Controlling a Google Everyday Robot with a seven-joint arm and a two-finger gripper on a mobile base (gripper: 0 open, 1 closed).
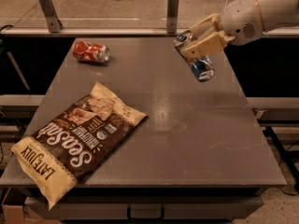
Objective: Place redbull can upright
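Observation:
The redbull can point(200, 66), slim, silver and blue, hangs tilted in the air above the right rear part of the grey table point(187, 139). My gripper point(196, 45) comes in from the upper right and is shut on the can's upper half, its tan fingers point(208, 42) wrapped around it. The can's lower end points down and to the right, clear of the table top.
A red soda can point(90, 52) lies on its side at the table's rear left. A large brown and yellow chip bag point(77, 139) lies flat at the front left. A rail with metal posts point(173, 6) runs behind the table.

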